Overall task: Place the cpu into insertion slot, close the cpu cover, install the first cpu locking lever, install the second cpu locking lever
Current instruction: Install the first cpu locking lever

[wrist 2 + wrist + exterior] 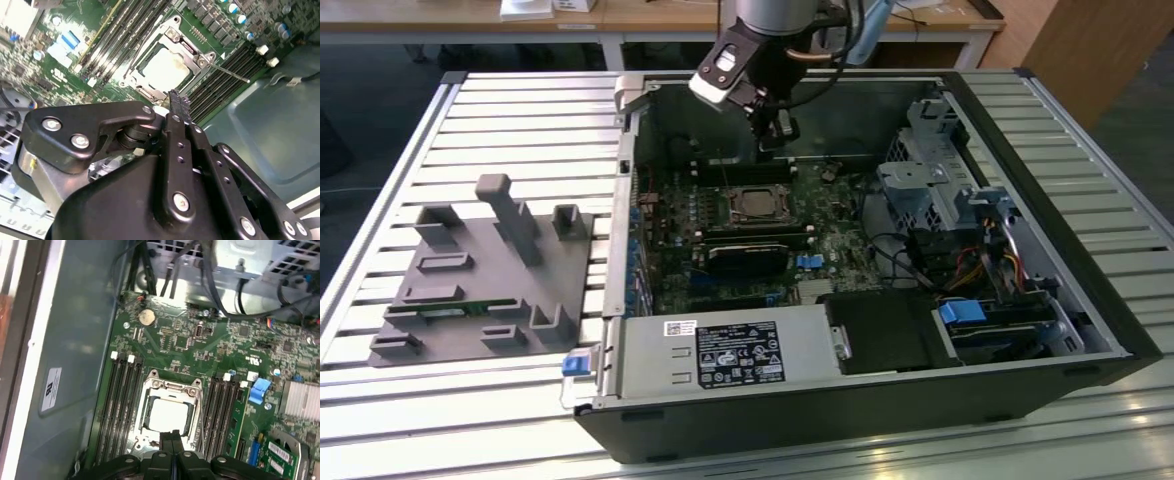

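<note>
The cpu (166, 416) lies in the insertion slot (146, 412) on the green board, its pale face showing, also in the second wrist view as cpu (167, 67). The silver cpu cover (171, 386) lies flat as a frame around it. A thin metal locking lever (231, 73) sticks out from one socket corner over the memory slots. My gripper (178, 100) hangs a little above the socket's edge, shut with nothing between its fingers. In the exterior view the gripper (775, 140) is inside the case, behind the insertion slot (755, 206).
The open computer case (987, 110) holds black memory slots (120, 405) on both sides of the socket, a black block (750, 258), a power supply box (720, 355) and drive cages with cables (947, 190). A grey fixture (480, 280) stands on the slatted table at the exterior view's left.
</note>
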Controlling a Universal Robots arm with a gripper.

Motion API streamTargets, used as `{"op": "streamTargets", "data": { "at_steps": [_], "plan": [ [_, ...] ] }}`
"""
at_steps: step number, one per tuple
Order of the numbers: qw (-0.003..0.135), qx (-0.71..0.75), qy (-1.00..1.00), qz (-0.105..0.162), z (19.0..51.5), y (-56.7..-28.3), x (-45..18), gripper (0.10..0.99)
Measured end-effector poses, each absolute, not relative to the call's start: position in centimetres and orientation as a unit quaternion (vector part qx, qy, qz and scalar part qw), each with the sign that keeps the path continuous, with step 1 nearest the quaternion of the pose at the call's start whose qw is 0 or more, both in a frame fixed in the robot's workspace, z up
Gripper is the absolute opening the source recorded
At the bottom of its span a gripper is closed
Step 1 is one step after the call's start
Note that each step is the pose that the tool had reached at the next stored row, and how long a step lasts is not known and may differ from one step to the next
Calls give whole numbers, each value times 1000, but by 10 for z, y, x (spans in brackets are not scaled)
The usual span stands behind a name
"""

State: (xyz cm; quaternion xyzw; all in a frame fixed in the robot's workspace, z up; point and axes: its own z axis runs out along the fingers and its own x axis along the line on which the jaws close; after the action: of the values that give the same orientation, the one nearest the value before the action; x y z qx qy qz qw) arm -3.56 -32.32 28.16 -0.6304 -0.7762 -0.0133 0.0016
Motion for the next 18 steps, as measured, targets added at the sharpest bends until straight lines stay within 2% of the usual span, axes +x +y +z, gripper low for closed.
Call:
{"op": "streamTargets", "data": {
  "at_steps": [18],
  "plan": [
    [3, -539, -842, -13, 281, -323, -36, 106]
  ]
}}
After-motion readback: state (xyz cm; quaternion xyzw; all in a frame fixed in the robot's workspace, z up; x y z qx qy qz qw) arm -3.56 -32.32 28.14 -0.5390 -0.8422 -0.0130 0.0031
